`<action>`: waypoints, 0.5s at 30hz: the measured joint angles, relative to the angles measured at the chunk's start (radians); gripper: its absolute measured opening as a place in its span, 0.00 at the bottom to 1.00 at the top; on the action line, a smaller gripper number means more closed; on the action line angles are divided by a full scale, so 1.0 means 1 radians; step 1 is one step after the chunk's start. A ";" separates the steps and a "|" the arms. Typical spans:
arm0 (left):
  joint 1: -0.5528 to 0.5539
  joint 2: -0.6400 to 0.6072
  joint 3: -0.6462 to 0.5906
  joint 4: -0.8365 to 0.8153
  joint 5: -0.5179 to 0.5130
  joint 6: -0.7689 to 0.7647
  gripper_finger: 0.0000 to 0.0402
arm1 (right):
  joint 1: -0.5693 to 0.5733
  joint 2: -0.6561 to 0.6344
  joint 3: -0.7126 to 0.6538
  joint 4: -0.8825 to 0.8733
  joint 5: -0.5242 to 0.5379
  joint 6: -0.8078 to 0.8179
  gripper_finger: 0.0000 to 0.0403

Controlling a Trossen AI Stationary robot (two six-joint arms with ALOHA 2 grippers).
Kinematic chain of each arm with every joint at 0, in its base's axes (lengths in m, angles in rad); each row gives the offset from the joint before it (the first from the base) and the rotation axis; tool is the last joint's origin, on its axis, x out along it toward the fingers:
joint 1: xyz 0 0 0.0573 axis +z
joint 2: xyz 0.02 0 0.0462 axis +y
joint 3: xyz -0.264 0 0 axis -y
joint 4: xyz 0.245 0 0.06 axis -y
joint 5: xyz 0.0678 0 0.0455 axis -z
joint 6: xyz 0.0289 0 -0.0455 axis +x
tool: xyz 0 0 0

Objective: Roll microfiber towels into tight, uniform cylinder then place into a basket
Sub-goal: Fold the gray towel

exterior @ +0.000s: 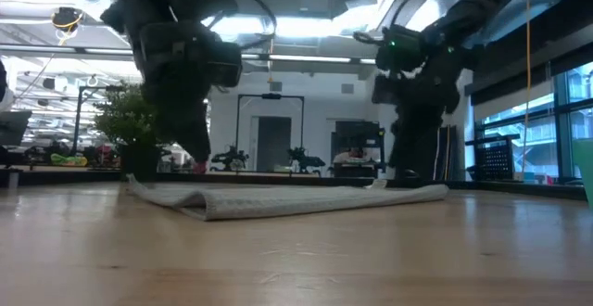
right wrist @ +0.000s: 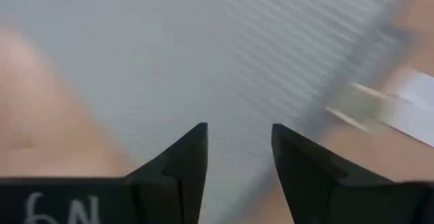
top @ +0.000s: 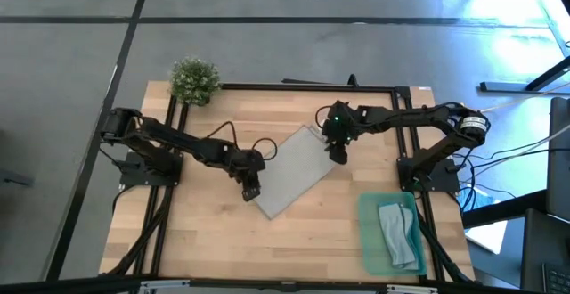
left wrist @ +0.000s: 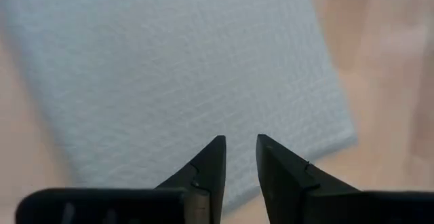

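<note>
Flat light grey microfiber towel (top: pixel 294 171) lies diagonal at table centre; my left gripper (left wrist: pixel 239 157) hovers over its 8 o'clock end, fingers slightly apart, empty; my right gripper (right wrist: pixel 239 149) over its 1 o'clock edge, fingers apart, empty; translucent green plastic basket (top: pixel 367 232) at 4 o'clock holds pale blue rolled towel (top: pixel 398 232).

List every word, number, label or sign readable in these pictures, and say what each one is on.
Handwritten marks, seemingly "6N": on the body of the right pincer; too uncertain to read firmly.
White tag at the edge of the grey towel: print, if any, too blurred to read.
Nothing readable on the basket, the blue towel or the table.
</note>
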 joint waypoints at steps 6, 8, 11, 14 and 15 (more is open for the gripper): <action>0.000 -0.037 0.011 -0.147 -0.145 -0.039 0.19 | 0.045 0.009 0.009 0.006 -0.192 0.030 0.40; -0.005 -0.022 -0.015 -0.141 -0.150 -0.091 0.19 | 0.067 0.028 -0.016 0.033 -0.187 0.030 0.40; -0.026 0.011 -0.046 -0.132 -0.150 -0.136 0.19 | 0.090 0.074 -0.039 0.049 -0.158 0.031 0.40; -0.043 0.039 -0.049 -0.121 -0.150 -0.146 0.19 | 0.091 0.117 -0.040 0.054 -0.112 0.031 0.40; -0.048 0.044 -0.047 -0.117 -0.148 -0.142 0.19 | 0.090 0.127 -0.038 0.062 -0.106 0.031 0.40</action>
